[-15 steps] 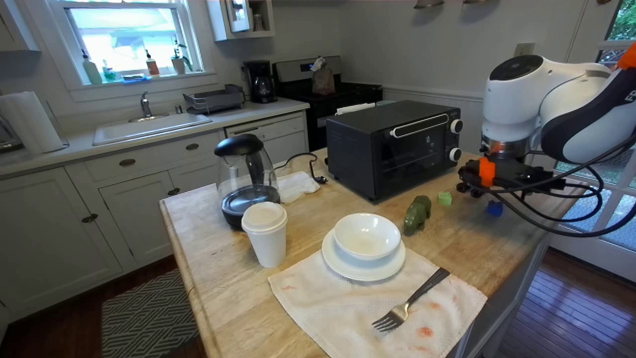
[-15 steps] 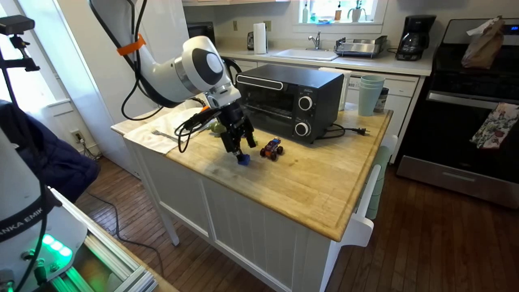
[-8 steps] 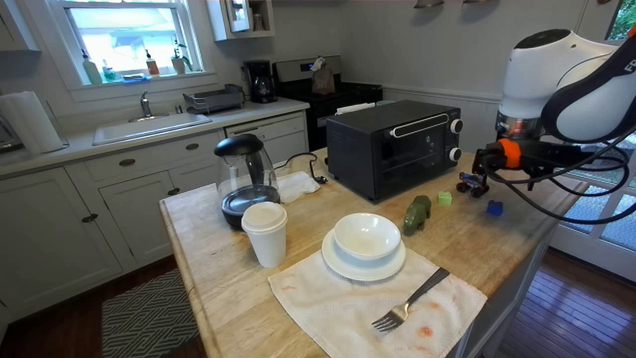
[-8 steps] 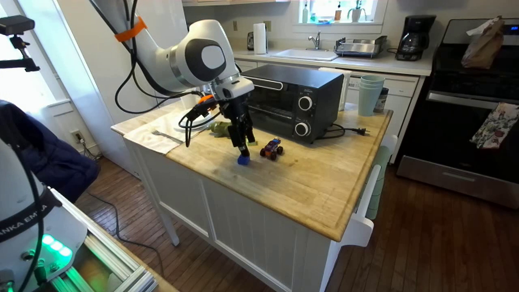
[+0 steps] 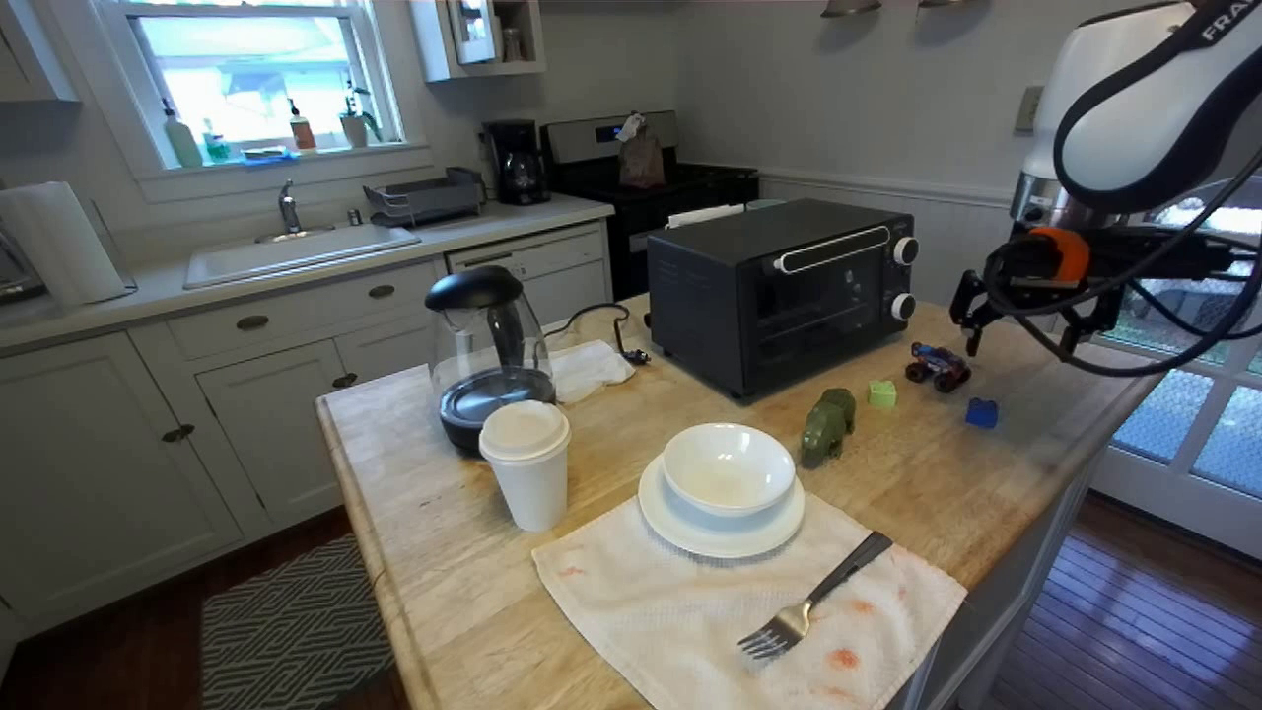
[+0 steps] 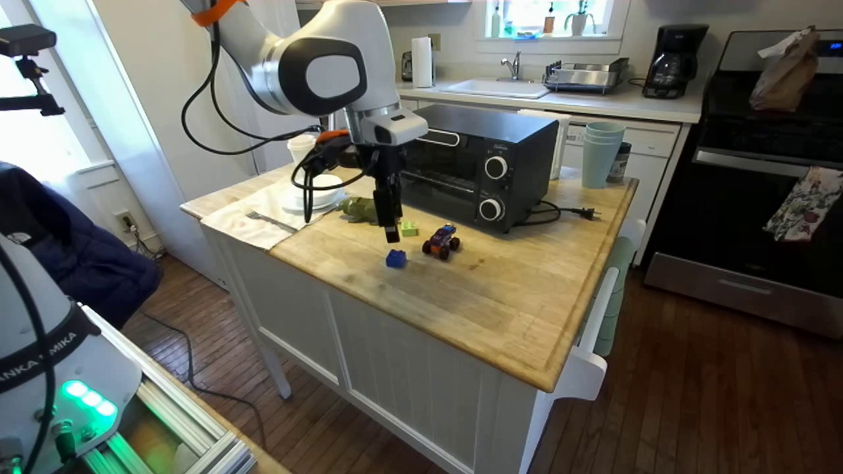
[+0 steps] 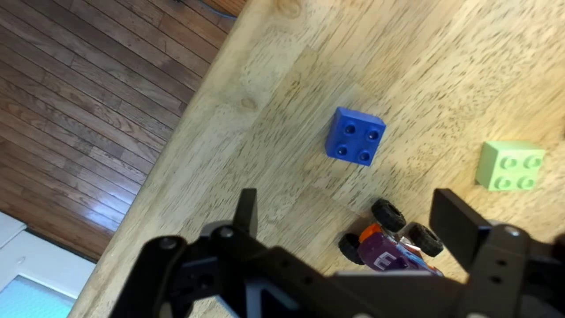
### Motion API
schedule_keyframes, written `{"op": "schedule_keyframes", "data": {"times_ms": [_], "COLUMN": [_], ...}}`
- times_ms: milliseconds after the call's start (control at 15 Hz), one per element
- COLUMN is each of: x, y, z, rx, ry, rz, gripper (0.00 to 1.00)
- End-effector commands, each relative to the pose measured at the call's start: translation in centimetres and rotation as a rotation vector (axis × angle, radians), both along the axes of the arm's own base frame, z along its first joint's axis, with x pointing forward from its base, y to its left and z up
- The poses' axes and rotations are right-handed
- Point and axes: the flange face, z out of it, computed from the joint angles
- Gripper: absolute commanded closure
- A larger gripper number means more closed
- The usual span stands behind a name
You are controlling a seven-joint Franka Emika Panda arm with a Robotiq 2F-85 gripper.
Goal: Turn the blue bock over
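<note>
The blue block (image 7: 354,137) sits on the wooden table top near its edge. It shows in both exterior views (image 5: 981,413) (image 6: 396,259). In the wrist view its face with several round studs is turned up toward the camera. My gripper (image 7: 344,196) is open, its two black fingers wide apart with nothing held between them. In both exterior views the gripper (image 5: 1021,341) (image 6: 393,236) hangs above the table. The block is apart from the fingers, ahead of the fingertips in the wrist view.
A toy truck (image 7: 386,251) lies below the open fingers, close to the block. A light green block (image 7: 514,167) and a green toy animal (image 5: 828,426) stand nearby. The black toaster oven (image 5: 779,296) stands behind. The table edge (image 7: 176,141) is close to the blue block.
My gripper was low at the blue block a second ago. It has risen and turned, and it is clear of the block now. The block stays in about the same place.
</note>
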Motion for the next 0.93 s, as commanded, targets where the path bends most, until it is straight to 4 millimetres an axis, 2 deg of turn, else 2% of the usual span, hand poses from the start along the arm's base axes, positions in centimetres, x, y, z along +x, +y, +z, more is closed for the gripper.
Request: {"op": "schedule_keyframes", "data": {"times_ms": [0, 867], "x": [-0.4, -2.4], "y": [-0.9, -2.1], "z": [2.6, 8.1], "rx": [0.040, 0.076], "ry": [0.018, -0.063], "rz": [0.045, 0.231], "gripper": [0.00, 0.00]}}
